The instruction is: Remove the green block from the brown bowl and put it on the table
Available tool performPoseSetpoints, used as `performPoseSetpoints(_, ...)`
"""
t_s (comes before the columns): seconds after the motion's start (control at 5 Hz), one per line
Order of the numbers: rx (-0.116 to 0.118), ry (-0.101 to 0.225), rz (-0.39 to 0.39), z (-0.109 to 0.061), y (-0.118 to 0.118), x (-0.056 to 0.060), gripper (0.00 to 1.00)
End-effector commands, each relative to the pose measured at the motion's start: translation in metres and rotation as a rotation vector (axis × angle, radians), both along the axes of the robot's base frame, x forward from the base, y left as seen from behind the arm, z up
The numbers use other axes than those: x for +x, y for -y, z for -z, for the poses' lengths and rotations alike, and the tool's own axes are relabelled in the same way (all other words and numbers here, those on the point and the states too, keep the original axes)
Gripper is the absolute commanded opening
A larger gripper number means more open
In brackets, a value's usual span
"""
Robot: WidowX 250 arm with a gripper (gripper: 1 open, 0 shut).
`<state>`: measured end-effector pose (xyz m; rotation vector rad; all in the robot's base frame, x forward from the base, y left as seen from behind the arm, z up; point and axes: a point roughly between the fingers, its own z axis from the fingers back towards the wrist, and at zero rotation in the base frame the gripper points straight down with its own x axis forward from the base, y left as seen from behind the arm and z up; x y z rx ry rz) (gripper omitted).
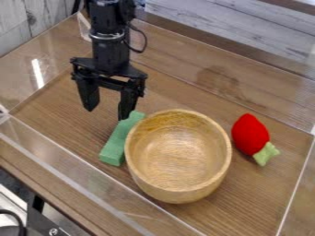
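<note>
The fingers (pixel 80 101) are spread wide with nothing between them, hanging under the black robot gripper (pixel 103 103) a bit above the wood, up around 11 o'clock from the bowl. Just below it, toward 5 o'clock, the green block (pixel 120 140) is out of the bowl and lying on the table (pixel 62 138), long way running roughly from 1 o'clock to 7. It's right up beside the rim of the brown bowl (pixel 179 156), on the bowl's 10 o'clock side; can't really tell from here if the two touch. The bowl sits upright and there's just bare wood grain showing inside it. Over at about 2 o'clock from the bowl there's a red toy strawberry (pixel 251 135) lying on its side, its pale green leaf (pixel 267 155) pointing out toward 5 o'clock. Down in the corner at 7 o'clock there's some black cable (pixel 15 221) curling into view.
</note>
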<state>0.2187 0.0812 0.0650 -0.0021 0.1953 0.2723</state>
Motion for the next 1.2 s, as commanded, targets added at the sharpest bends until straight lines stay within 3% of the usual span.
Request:
performPoseSetpoints(0.0, 0.004, 0.065, 0.002, -0.018, -0.006, 0.008, 1.00)
performPoseSetpoints(0.4, -0.020, 0.106, -0.011, -0.033, -0.014, 0.009, 1.00)
performPoseSetpoints(1.0, -0.031, 0.201, -0.038, -0.047, -0.027, 0.010, 1.00)
